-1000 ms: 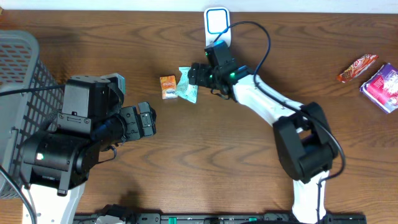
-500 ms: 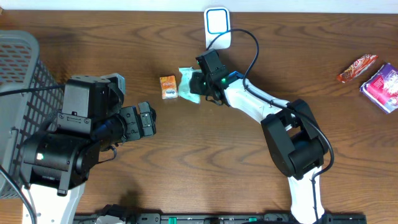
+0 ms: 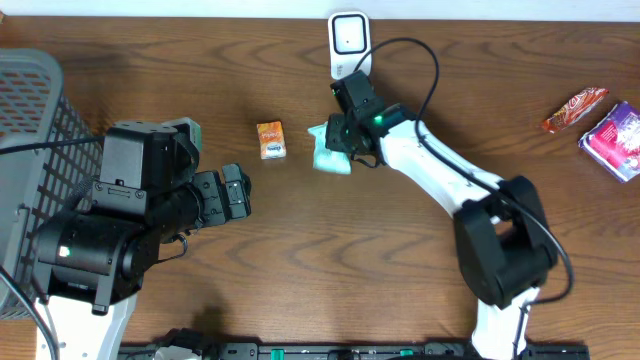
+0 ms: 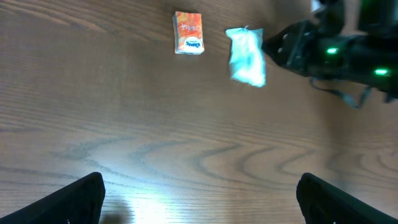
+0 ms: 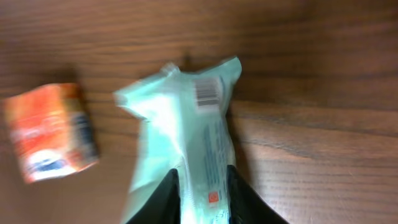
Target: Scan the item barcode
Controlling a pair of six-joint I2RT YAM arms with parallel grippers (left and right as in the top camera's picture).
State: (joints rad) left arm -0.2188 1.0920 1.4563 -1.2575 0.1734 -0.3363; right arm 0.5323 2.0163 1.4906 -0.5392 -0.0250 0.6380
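STEP: pickup, we hold the mint-green packet (image 5: 186, 124) clamped in the right gripper (image 5: 202, 198) | left gripper (image 4: 199, 199) fingers apart, idle | NEXT: we present its barcode (image 5: 208, 92) to the far scanner (image 3: 348, 38).

Overhead looks straight down on the whole surface (image 3: 300, 250); both wrist views, nearer, share its pale-green packet (image 3: 328, 157) and orange box (image 3: 271, 140).

White right arm (image 3: 430, 165), black joints; black right pincer (image 3: 337, 140); looping black cable (image 3: 436, 72).
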